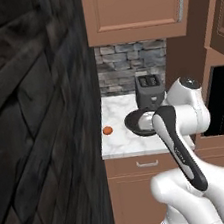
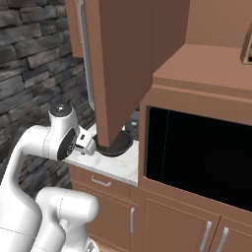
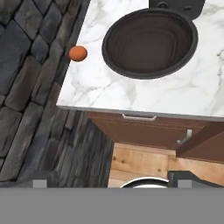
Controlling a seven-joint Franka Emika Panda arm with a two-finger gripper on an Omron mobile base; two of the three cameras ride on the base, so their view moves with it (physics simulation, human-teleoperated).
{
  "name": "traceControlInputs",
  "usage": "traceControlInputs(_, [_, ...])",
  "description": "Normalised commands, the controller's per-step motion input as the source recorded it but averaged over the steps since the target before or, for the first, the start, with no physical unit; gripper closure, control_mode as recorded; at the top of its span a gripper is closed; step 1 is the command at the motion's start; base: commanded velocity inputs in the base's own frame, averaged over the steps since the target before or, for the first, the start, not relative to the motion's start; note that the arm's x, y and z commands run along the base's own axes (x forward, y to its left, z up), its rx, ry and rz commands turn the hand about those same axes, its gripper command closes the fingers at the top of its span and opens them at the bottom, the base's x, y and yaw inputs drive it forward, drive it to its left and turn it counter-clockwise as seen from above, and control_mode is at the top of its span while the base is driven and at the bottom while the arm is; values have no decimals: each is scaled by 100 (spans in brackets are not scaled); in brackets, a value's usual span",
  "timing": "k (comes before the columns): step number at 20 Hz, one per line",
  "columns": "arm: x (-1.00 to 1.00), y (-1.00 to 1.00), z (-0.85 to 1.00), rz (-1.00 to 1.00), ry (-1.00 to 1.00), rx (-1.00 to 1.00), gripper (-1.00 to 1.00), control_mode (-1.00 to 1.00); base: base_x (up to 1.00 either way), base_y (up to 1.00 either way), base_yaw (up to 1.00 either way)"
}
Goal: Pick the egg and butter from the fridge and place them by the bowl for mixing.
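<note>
Egg (image 3: 78, 53) already sat on your desk (image 3: 131, 96), left of the bowl (image 3: 149, 43); your tool (image 3: 113, 178), spread empty, hung above the desk's front edge.

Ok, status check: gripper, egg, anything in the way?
Gripper open, holding nothing. Egg on the marble counter, near the stone wall, beside the dark bowl, apart from it. Nothing blocking.

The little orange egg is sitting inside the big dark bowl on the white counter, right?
Not quite. The egg is on the white counter, but it lies beside the dark bowl, near the counter's edge by the stone wall, apart from the bowl. The hand view shows this clearly, and the left base view agrees.
</note>
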Motion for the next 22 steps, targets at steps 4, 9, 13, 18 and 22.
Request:
traceControlInputs(4, [0,0,0,0,0,0,-100,100,-68,-11,0])
traceControlInputs(9, [0,0,0,0,0,0,-100,100,-74,-13,0])
traceControlInputs(13, [0,0,0,0,0,0,-100,100,-84,-15,0])
traceControlInputs(18, [0,0,0,0,0,0,-100,100,-82,-13,-6])
traceControlInputs(22, [0,0,0,0,0,0,-100,100,-11,12,-84])
